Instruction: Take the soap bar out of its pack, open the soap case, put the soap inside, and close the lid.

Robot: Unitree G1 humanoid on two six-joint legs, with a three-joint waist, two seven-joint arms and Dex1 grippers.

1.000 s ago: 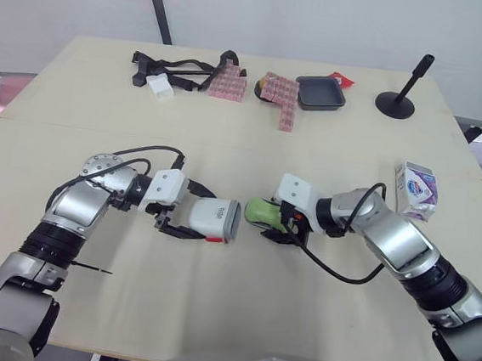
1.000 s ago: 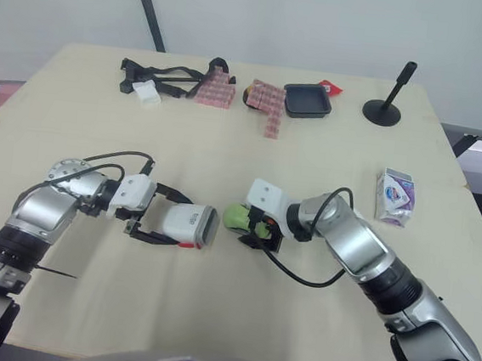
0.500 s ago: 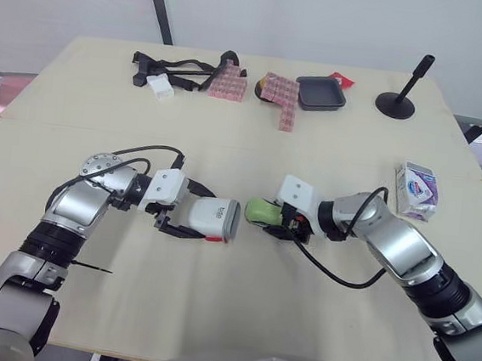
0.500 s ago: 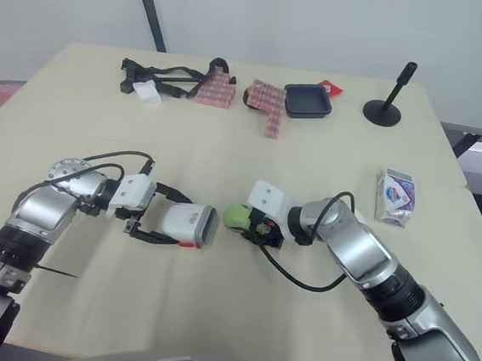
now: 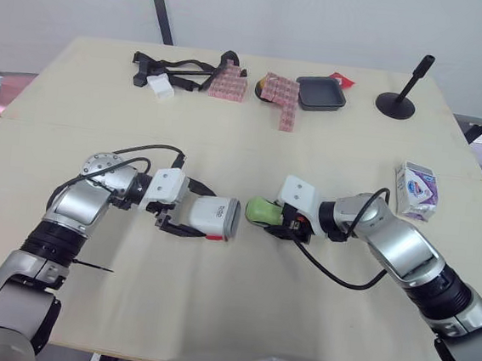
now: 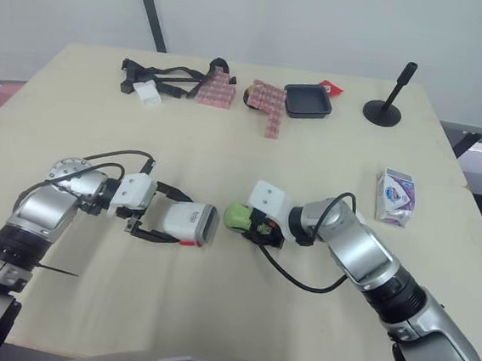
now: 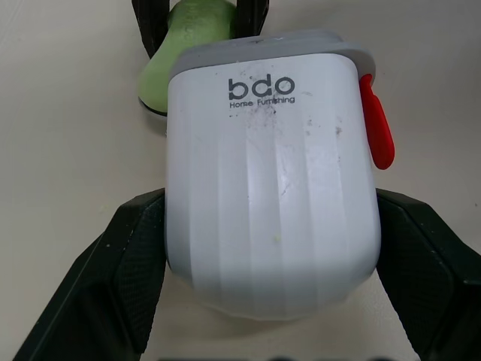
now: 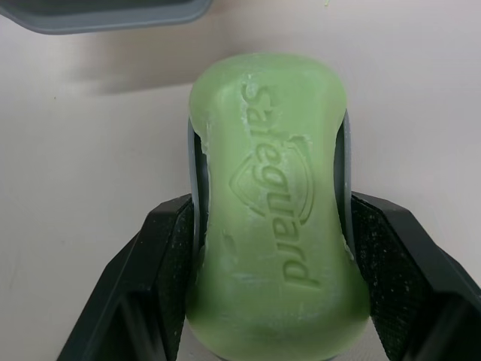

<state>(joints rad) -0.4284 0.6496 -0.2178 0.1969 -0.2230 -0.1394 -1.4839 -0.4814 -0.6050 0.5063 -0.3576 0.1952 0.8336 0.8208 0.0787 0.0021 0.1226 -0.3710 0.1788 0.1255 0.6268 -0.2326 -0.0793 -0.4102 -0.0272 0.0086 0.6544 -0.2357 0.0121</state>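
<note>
Green and rounded, the bar of soap (image 8: 270, 195) sits tight between the two black fingers (image 8: 169, 256) of the right gripper (image 6: 258, 225), low over the pale wooden table (image 5: 244, 147). A word is pressed into the top of the soap. Just beside it, not touching, is the white plastic soap case with a grey rim and a red clip (image 5: 212, 218). The case lies on its side with the grey end facing the soap. The left gripper (image 5: 199, 217) hugs the case, one black finger (image 7: 128, 263) on each side of it. A bit farther back, near the right edge of the table, lies the white and purple soap pack (image 5: 416, 190). It is well apart from the soap. At the far side of the table are a tangle of black straps (image 5: 179, 68), two heaps of pink blocks (image 5: 281, 99), a dark grey square tray (image 5: 320, 93) and a black stand with a round foot (image 5: 400, 98).
</note>
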